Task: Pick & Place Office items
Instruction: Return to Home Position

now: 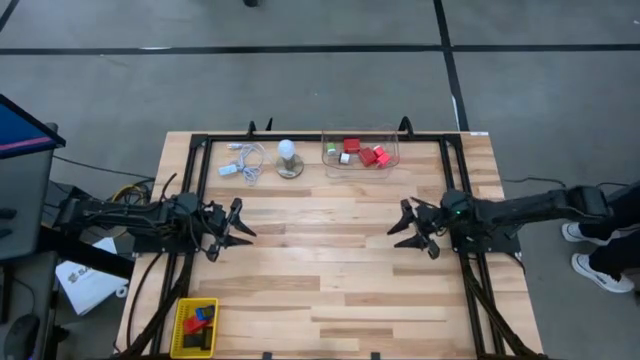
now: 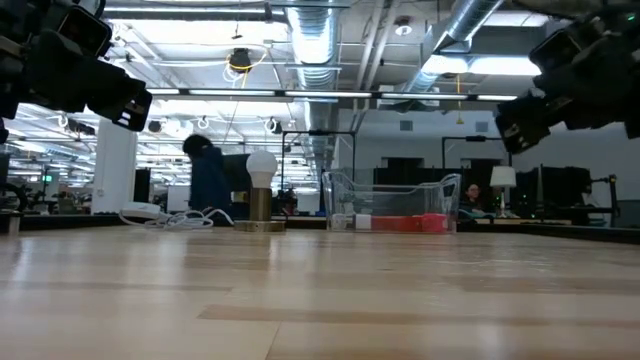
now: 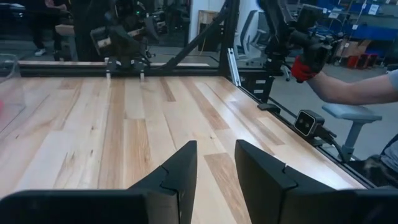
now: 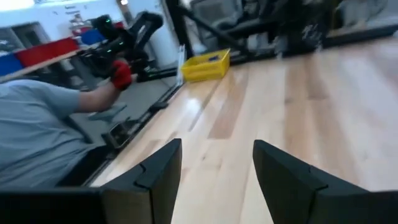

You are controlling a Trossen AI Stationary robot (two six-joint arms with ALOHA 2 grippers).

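Several small blocks, mostly red with one white and one green, lie in a clear bin (image 1: 360, 152) at the table's far edge, seen also in the low view as the clear bin (image 2: 392, 203). More blocks, red, blue and black, lie in a yellow bin (image 1: 195, 326) at the near left corner. My left gripper (image 1: 240, 224) hovers mostly shut over the table's left side. My right gripper (image 1: 402, 228) hovers open over the right side. Both point toward the middle, above bare wood, far from both bins.
A white bulb on a round base (image 1: 289, 159) and a white coiled cable with adapter (image 1: 245, 160) sit at the far edge, left of the clear bin. A black frame rail (image 1: 455, 200) borders the table. A person's legs show beyond the right edge.
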